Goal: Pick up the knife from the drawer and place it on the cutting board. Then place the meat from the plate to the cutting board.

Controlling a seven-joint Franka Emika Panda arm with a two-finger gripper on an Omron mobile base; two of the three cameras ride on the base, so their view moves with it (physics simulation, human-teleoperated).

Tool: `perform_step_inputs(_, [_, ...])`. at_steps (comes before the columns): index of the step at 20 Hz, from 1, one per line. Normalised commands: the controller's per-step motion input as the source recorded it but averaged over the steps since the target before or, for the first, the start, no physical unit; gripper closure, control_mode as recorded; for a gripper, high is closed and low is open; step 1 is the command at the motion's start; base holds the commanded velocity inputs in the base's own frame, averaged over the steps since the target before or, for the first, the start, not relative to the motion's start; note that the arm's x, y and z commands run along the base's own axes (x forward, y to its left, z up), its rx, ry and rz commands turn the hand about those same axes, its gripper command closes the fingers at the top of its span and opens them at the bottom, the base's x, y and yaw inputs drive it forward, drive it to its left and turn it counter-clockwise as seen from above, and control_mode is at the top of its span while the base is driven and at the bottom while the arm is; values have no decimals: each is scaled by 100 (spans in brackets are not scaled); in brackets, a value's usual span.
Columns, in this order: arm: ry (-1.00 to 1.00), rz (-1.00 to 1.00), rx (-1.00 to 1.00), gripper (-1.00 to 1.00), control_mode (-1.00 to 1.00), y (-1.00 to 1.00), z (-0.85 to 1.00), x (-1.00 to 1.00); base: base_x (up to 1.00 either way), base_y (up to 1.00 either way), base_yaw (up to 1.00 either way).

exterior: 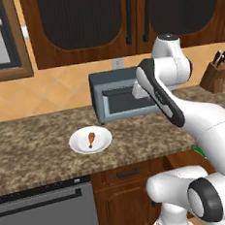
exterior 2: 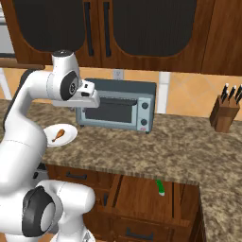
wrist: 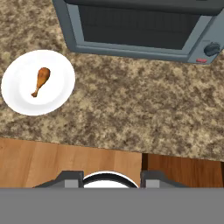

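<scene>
Green-handled knife [exterior 2: 160, 187] lies in the open drawer [exterior 2: 142, 189], lower middle; meat [wrist: 40, 80] on the plate [wrist: 17, 94], upper left. Finger spread unclear. A careless descent could clip the drawer's edge.

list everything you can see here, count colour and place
plate: 1, white, on counter left of toaster oven
meat: 1, orange-brown drumstick, on the plate
toaster oven: 1, grey, back of counter
knife block: 1, wooden, black-handled knives, right on counter
counter: 1, speckled brown stone
drawer: 1, brown wood, open under counter
knife: 1, green handle showing, in the drawer
upper cabinets: brown, dark panels, above counter
arm: 1, white, raised over counter
</scene>
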Motion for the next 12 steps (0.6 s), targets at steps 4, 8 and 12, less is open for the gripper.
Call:
perform_step_inputs(4, [0, 0, 0, -100, 100, 0, 0, -1, -8, 39, -6])
perform_step_inputs(8, [0, 0, 0, -100, 100, 0, 0, 0, -24, 55, -33])
perform_step_inputs(12, [0, 0, 0, -100, 100, 0, 0, 0, -1, 34, -27])
